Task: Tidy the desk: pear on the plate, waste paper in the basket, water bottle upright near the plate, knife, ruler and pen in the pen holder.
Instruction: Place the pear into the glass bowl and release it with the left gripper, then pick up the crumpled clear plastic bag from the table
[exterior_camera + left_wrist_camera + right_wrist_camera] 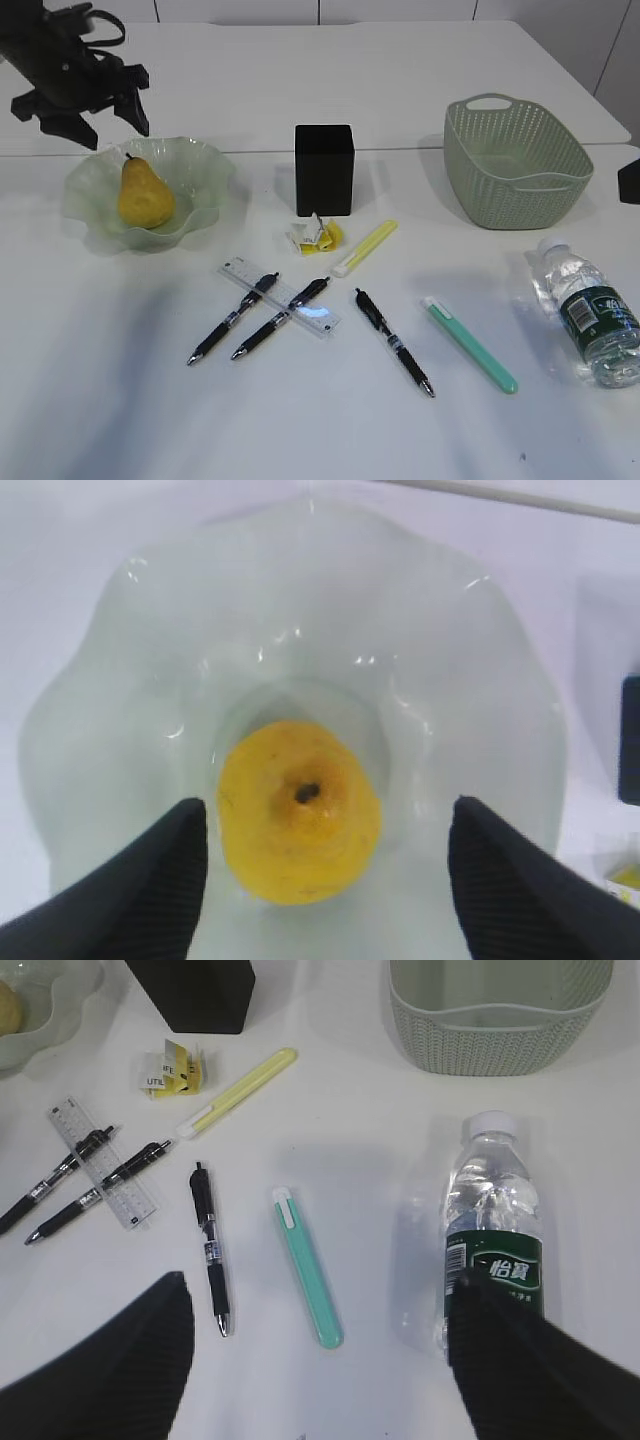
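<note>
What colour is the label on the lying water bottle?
Dark green, on the clear plastic water bottle; clearest in the right wrist view.

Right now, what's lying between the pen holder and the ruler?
The crumpled waste paper, white and yellow, sits just in front of the pen holder; beyond it, bare table up to the ruler. Exterior view shows it.

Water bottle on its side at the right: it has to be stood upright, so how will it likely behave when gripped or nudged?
The small clear plastic water bottle with the dark green label lies on its round side, so a nudge would probably roll it. Its thin walls look crinkled and may dent under the fingers. The smooth plastic could slip.
</note>
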Controlling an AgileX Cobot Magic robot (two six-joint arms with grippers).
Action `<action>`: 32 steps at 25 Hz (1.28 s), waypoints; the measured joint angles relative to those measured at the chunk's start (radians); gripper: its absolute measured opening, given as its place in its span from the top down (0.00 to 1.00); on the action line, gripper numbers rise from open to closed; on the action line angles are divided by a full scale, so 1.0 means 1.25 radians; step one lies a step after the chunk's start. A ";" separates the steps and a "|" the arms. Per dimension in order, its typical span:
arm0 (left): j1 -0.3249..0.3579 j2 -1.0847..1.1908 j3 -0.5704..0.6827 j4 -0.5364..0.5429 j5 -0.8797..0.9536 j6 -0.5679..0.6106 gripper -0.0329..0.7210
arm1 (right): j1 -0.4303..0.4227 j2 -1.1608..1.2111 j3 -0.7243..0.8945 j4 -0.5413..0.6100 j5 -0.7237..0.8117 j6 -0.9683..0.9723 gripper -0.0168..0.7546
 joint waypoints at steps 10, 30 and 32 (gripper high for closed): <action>0.000 -0.153 0.000 0.045 0.135 0.082 0.25 | 0.000 0.000 0.000 0.000 0.000 0.000 0.22; 0.000 -0.455 0.288 0.117 0.244 0.133 0.26 | 0.000 0.002 -0.058 0.030 0.024 0.000 0.22; 0.000 -0.488 0.350 0.117 0.227 0.135 0.26 | 0.000 0.012 -0.079 0.036 0.039 0.000 0.22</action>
